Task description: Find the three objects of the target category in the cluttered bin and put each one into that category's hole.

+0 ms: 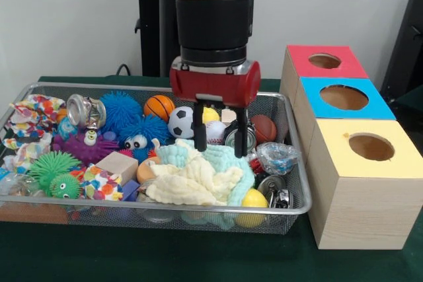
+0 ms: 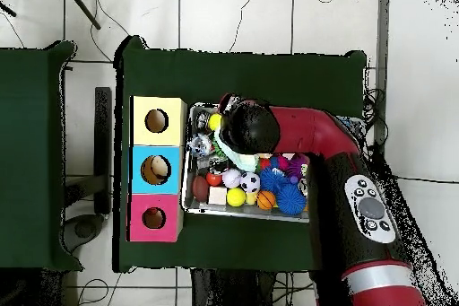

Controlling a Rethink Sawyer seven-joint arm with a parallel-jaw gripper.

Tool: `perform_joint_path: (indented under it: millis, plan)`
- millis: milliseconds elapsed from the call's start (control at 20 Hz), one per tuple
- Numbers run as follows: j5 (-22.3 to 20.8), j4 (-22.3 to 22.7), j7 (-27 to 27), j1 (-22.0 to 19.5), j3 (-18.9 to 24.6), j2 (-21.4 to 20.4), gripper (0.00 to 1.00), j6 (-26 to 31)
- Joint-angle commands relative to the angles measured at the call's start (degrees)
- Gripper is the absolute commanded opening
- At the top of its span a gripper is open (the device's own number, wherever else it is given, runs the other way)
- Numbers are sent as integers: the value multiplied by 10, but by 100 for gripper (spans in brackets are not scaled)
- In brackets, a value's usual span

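Basket of wire mesh (image 1: 299, 197) fills the left and middle of the green counter (image 1: 198, 262) in the front view, packed with balls, spiky toys and cloths. The end effector (image 1: 221, 138) hangs above it, fingers apart, over the pale cloth (image 1: 198, 179). Three wooden boxes (image 1: 357, 183) stand at the right. From overhead, the arm (image 2: 314, 136) hides most of the basket (image 2: 190, 199), with the boxes (image 2: 157, 168) just beside it.
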Motion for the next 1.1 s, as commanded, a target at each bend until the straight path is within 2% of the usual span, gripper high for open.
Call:
perform_joint_path:
  millis: [50, 300, 600, 700, 850, 1100]
  plan:
    - [-64, -24, -124, -25, 39, 49, 100, 10]
    - [-89, -7, -129, -40, 48, 44, 100, -2]
    - [-126, -6, -126, -54, 61, 64, 100, -28]
    - [-135, -7, -120, -52, 60, 66, 100, -27]
    - [-148, -11, -108, -48, 62, 92, 100, -36]
    - [-160, 1, -54, -18, 40, 101, 100, -53]
